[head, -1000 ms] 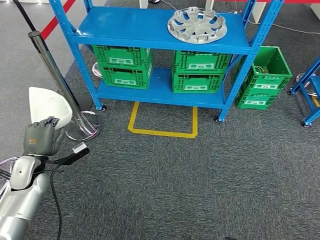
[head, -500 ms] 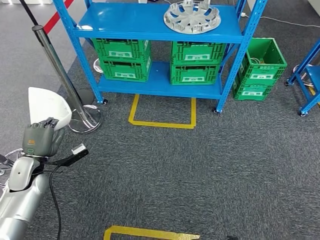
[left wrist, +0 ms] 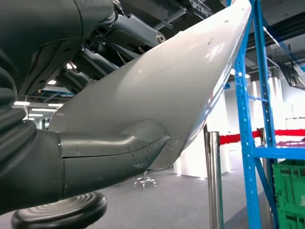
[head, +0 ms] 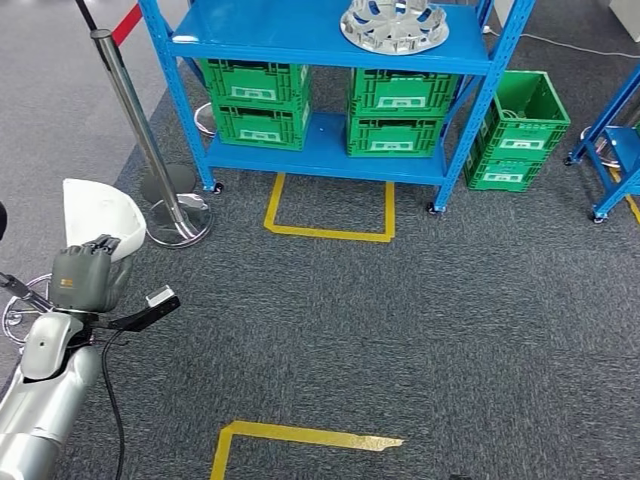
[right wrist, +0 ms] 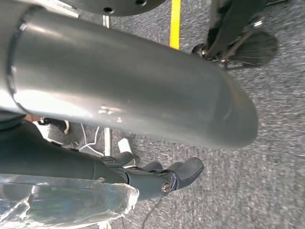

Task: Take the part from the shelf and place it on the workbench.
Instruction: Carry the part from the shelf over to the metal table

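Observation:
My left hand (head: 83, 278) grips a white curved shell-like part (head: 98, 215) at the left of the head view, held up over the carpet. The left wrist view has the same white part (left wrist: 162, 90) close up, lying across my thumb (left wrist: 107, 152) and the darker fingers behind it. My right hand (right wrist: 158, 176) hangs low above the carpet in the right wrist view, its dark fingers stretched out with nothing in them. The blue shelf (head: 317, 35) stands well ahead of me, some way from both hands.
A silver wheel cover (head: 394, 22) lies on the shelf's top board, and green crates (head: 260, 100) sit below it. Another green crate (head: 517, 130) stands on the floor to the right. A chrome barrier post (head: 140, 120) rises left of the shelf. Yellow tape marks (head: 302, 437) line the grey carpet.
The camera has moved: the shelf has slid up the picture and a yellow tape corner has come in at the bottom. My left hand keeps its hold on the white part.

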